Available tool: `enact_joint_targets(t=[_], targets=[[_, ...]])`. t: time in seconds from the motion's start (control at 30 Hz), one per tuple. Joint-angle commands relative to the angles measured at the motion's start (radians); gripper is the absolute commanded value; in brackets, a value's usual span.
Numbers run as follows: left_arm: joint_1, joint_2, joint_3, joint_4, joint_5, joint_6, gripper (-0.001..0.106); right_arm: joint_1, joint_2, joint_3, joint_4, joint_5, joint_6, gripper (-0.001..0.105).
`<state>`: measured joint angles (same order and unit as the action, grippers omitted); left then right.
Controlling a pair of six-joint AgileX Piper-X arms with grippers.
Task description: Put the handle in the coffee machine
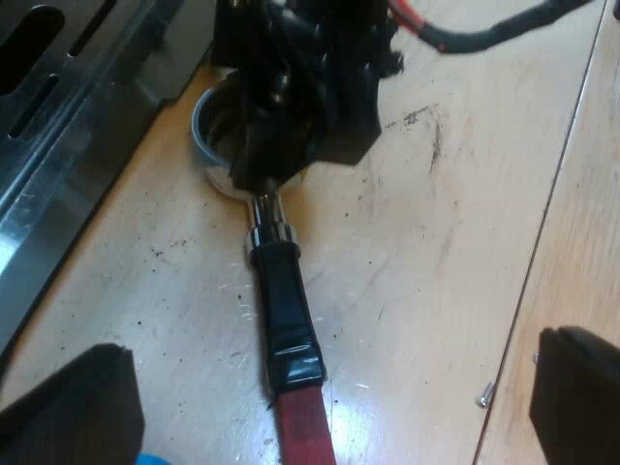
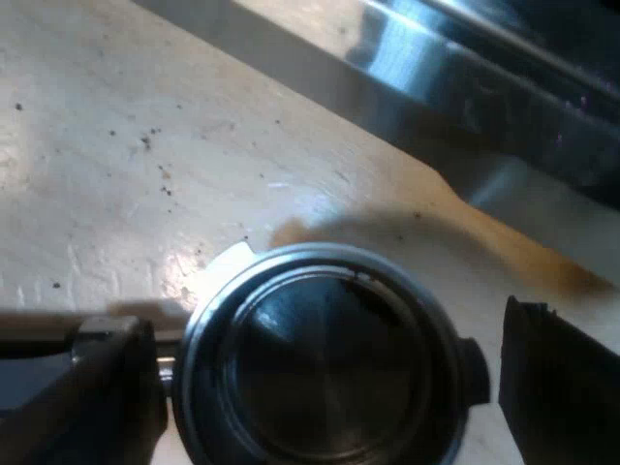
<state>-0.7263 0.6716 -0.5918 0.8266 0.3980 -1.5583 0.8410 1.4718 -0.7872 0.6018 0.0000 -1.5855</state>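
Observation:
The metal holder lies flat on the wooden table beside the espresso machine (image 1: 68,116). Its dark handle (image 1: 286,310) runs from the basket to a red end (image 1: 305,431). My left gripper (image 1: 334,354) hovers open above the handle, one finger on each side and well clear of it. My right gripper (image 2: 329,387) is open and low over the holder's round basket (image 2: 325,358), with a finger close to the rim on either side. In the left wrist view that gripper (image 1: 300,87) covers most of the basket (image 1: 215,136).
The machine's steel base (image 2: 465,87) runs along the table close to the basket. A small screw (image 1: 484,394) lies by a seam in the wooden tabletop (image 1: 436,242). Dark coffee specks dot the wood.

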Motion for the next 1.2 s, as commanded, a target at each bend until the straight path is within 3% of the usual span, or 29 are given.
enact_joint_targets(t=[0.03, 0.4, 0.53, 0.63, 0.7, 0.77, 0.9, 1.0, 1.2], targets=[[-0.004, -0.006, -0.004, -0.009, 0.009, -0.007, 0.083, -0.001, 0.014, -0.002, -0.021, -0.037, -0.02, 0.072], [-0.004, -0.006, -0.004, -0.009, 0.009, -0.004, 0.083, -0.001, 0.048, -0.002, 0.018, -0.085, -0.036, 0.072], [-0.004, -0.006, -0.004, -0.009, 0.009, 0.006, 0.083, -0.001, 0.048, -0.002, 0.009, -0.085, -0.036, 0.064], [-0.004, -0.006, -0.004, -0.009, 0.009, 0.029, 0.083, -0.001, 0.048, -0.002, 0.011, -0.085, -0.031, 0.047], [-0.004, -0.006, -0.004, -0.009, 0.009, 0.041, 0.083, -0.001, 0.048, -0.002, 0.013, -0.088, -0.008, 0.029], [-0.004, -0.006, -0.004, -0.009, 0.009, 0.067, 0.083, -0.001, 0.045, -0.002, 0.013, -0.109, 0.059, 0.001], [-0.004, -0.006, -0.004, -0.009, 0.011, 0.099, 0.083, 0.003, 0.022, -0.002, 0.019, -0.197, 0.141, 0.0], [-0.004, -0.006, -0.004, -0.009, 0.071, 0.168, 0.083, 0.003, -0.014, -0.002, 0.071, -0.204, 0.189, 0.0], [-0.004, 0.0, -0.004, -0.009, 0.077, 0.248, 0.083, 0.003, -0.082, -0.002, 0.15, -0.204, 0.222, 0.0]])
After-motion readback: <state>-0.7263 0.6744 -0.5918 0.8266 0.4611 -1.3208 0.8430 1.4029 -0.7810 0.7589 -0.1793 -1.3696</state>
